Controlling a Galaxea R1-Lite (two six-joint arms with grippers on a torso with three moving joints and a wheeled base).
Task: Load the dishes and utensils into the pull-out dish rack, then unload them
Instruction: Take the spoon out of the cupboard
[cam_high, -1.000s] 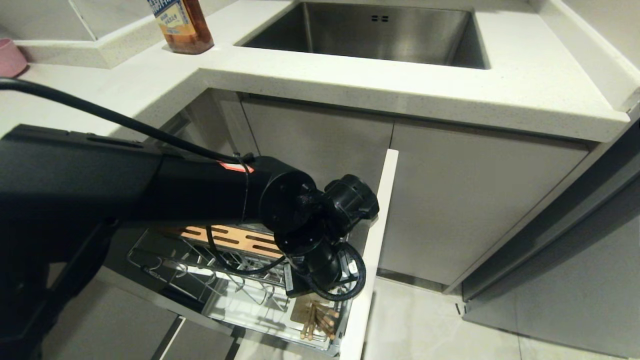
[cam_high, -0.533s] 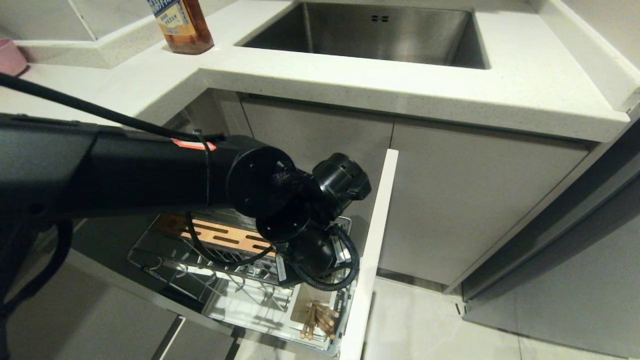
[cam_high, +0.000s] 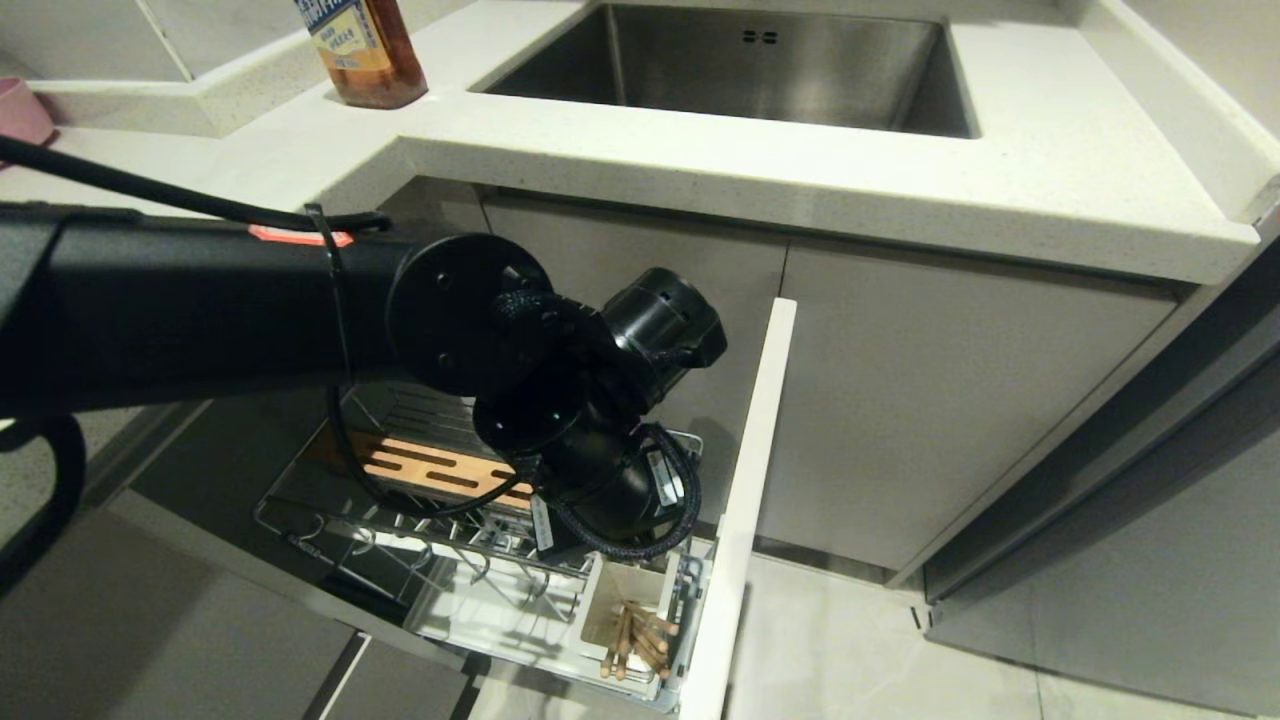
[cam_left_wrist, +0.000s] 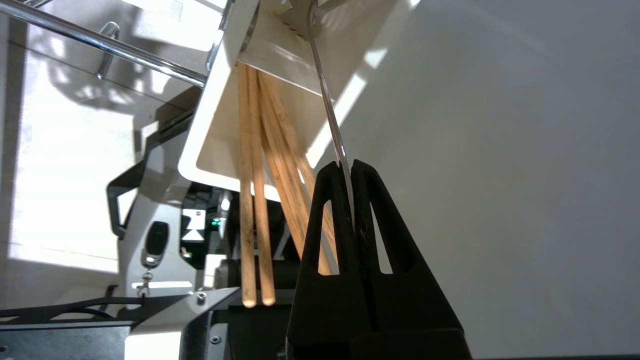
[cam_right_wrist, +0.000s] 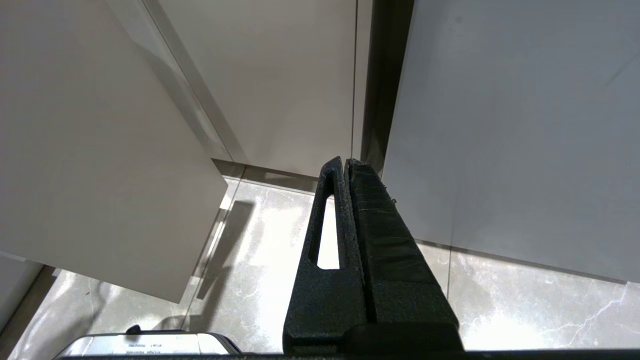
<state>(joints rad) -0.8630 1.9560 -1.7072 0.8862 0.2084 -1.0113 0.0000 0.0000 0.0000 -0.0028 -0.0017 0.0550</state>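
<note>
Kitchen cabinets under a white counter (cam_high: 700, 150) with a steel sink (cam_high: 760, 60) are being faced here, and the pull-out rack (cam_high: 480, 590) is being left drawn out low down, beside its pale front (cam_high: 745, 480).

A thin metal spoon (cam_left_wrist: 327, 100) handle is being pinched between the clenched fingers of the left gripper (cam_left_wrist: 350, 167), seen from the left wrist. Its bowl end is being kept up at the white holder (cam_left_wrist: 280, 50), right by the rim. The holder (cam_high: 630, 610) is sitting at the rack's front corner, just beside the pale front.

Chopsticks (cam_left_wrist: 255, 200) are being kept in that same holder, leaning together, with their ends poking out past the rim. More than one pair seems to be in there. Nothing else is being shown inside it. No plate or bowl is being seen on the rack's prongs, though much of it is being hidden by the left arm.

Risk-wise: the spoon is being gripped only at the very tips, on a slick, narrow handle, so it's likely to be twisted or dropped if it's bumped on the rim. The chopsticks could also get dragged along, since they're being crowded right next to the handle.

The right gripper (cam_right_wrist: 346, 162) is being kept closed on nothing, parked over the floor (cam_right_wrist: 500, 305) by the cabinets.
</note>
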